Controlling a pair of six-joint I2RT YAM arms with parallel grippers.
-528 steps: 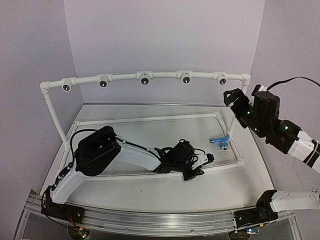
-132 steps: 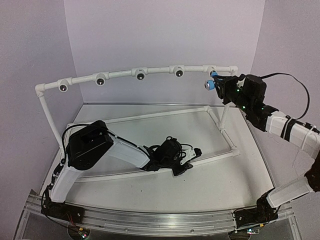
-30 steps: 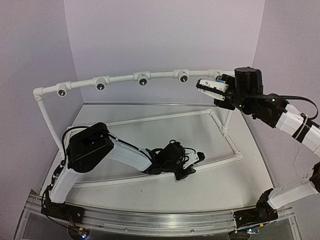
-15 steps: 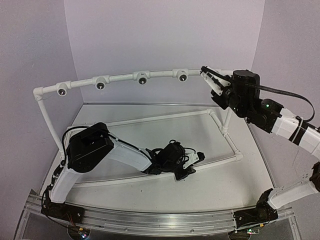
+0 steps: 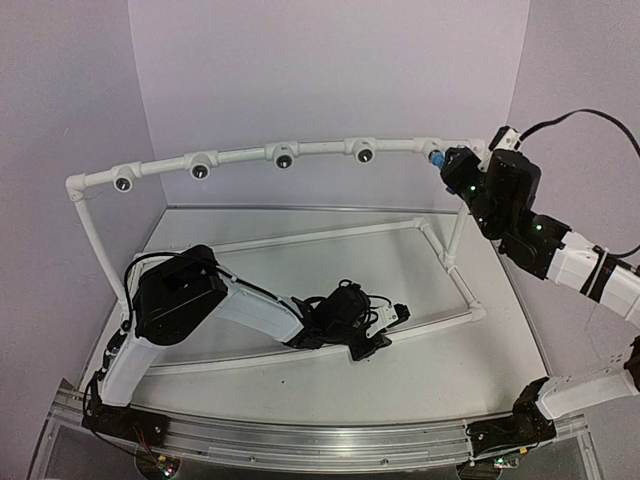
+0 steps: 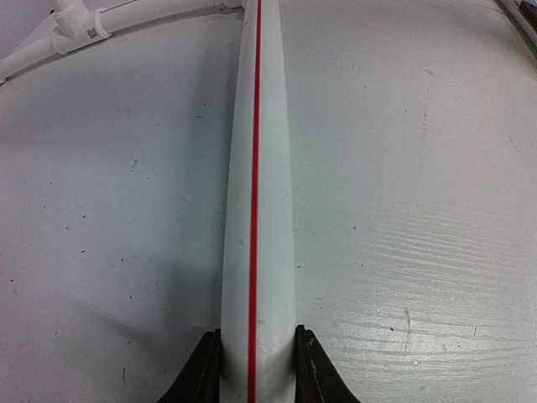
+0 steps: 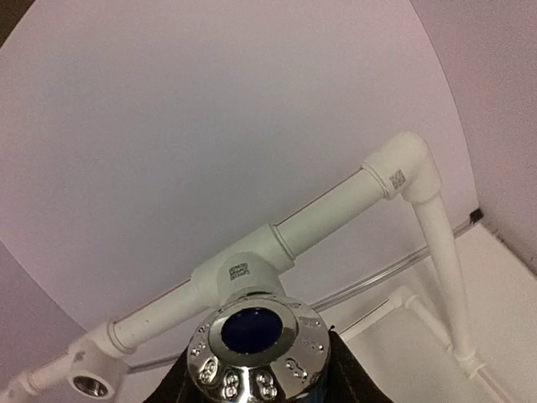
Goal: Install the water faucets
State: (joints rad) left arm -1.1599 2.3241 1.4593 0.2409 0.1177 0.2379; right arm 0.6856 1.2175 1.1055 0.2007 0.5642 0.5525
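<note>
A water faucet (image 5: 437, 158), blue with a chrome cap (image 7: 256, 344), sits against the rightmost tee fitting (image 7: 243, 269) of the white pipe frame's top rail. My right gripper (image 5: 447, 166) (image 7: 262, 382) is shut on it, a dark finger (image 7: 351, 379) on each side of the cap. Low in the middle, my left gripper (image 5: 385, 325) (image 6: 256, 369) is shut on the frame's front bottom pipe (image 6: 256, 210), a white tube with a red stripe. The faucet's blue body is mostly hidden behind its cap in the right wrist view.
The top rail carries other tee fittings (image 5: 362, 153) (image 5: 284, 158) (image 5: 200, 170) with dark round openings facing forward. Upright posts (image 5: 98, 235) (image 5: 455, 240) hold the rail above a rectangular base of pipes (image 5: 440, 322) on the white table. Purple walls close in behind and at both sides.
My right gripper stood open and pointed left along the rail; it has swung back right, rolled over, and closed on the faucet at the rightmost tee. The left arm has not moved.
</note>
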